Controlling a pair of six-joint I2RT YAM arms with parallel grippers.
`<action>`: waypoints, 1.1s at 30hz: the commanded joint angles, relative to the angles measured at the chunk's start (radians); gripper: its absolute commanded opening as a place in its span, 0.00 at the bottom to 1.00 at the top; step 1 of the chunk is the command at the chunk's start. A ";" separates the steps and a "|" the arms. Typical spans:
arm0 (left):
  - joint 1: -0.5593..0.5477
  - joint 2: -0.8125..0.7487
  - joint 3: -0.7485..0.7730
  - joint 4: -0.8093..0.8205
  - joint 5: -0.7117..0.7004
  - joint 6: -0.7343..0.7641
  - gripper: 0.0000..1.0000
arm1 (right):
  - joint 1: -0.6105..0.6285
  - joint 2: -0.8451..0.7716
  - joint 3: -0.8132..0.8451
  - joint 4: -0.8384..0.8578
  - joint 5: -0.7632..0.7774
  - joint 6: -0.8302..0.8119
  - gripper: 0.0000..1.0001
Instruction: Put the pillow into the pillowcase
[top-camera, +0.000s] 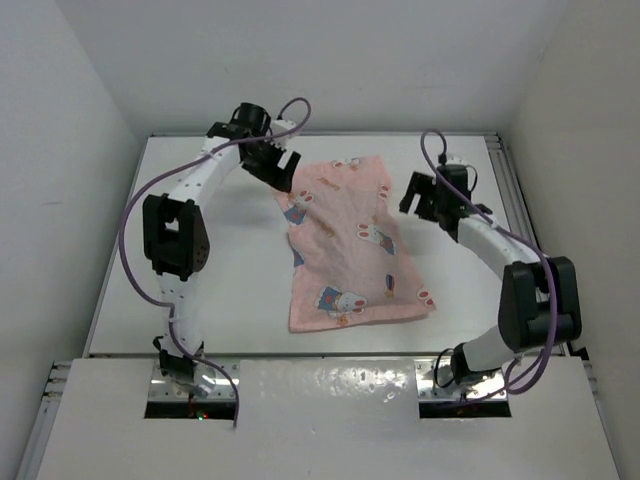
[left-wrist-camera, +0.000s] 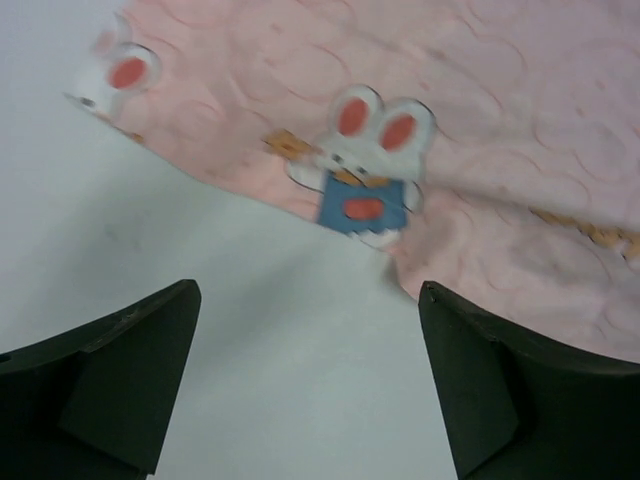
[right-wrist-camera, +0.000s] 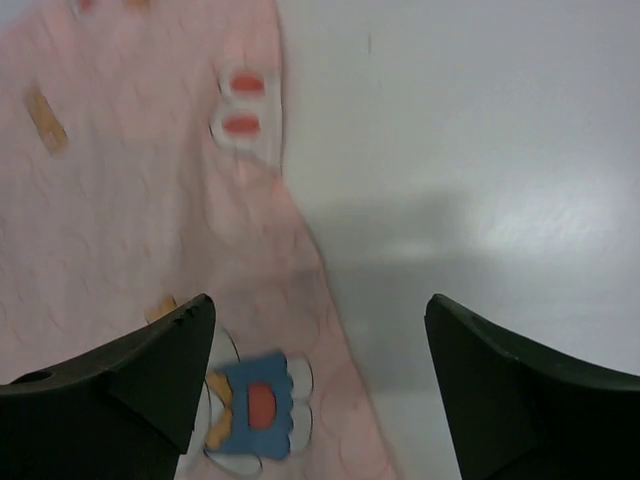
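Note:
The pink pillowcase (top-camera: 350, 240) with white rabbits and blue patches lies slightly rumpled on the white table (top-camera: 220, 260). The olive-brown pillow shows in no view. My left gripper (top-camera: 277, 168) is open and empty just off the pillowcase's far left corner. In the left wrist view its jaws (left-wrist-camera: 308, 300) stand wide over bare table, with the pillowcase (left-wrist-camera: 480, 120) just beyond and to the right. My right gripper (top-camera: 413, 195) is open and empty beside the pillowcase's far right edge. In the right wrist view its jaws (right-wrist-camera: 320, 305) straddle the edge of the pillowcase (right-wrist-camera: 130, 170).
White walls close in the table on the left, back and right. A metal frame rail (top-camera: 503, 160) runs along the table's right and far edges. The arm bases (top-camera: 190, 385) stand at the near edge.

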 joint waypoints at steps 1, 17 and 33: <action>-0.044 -0.025 -0.127 -0.090 0.092 0.021 0.89 | 0.046 -0.028 -0.185 -0.005 -0.177 0.088 0.84; -0.054 -0.074 -0.357 0.034 -0.158 -0.048 0.89 | 0.249 -0.320 -0.625 0.120 -0.027 0.378 0.59; 0.136 -0.381 -0.466 0.154 -0.389 -0.151 0.95 | -0.261 -0.369 -0.060 -0.644 0.155 0.059 0.99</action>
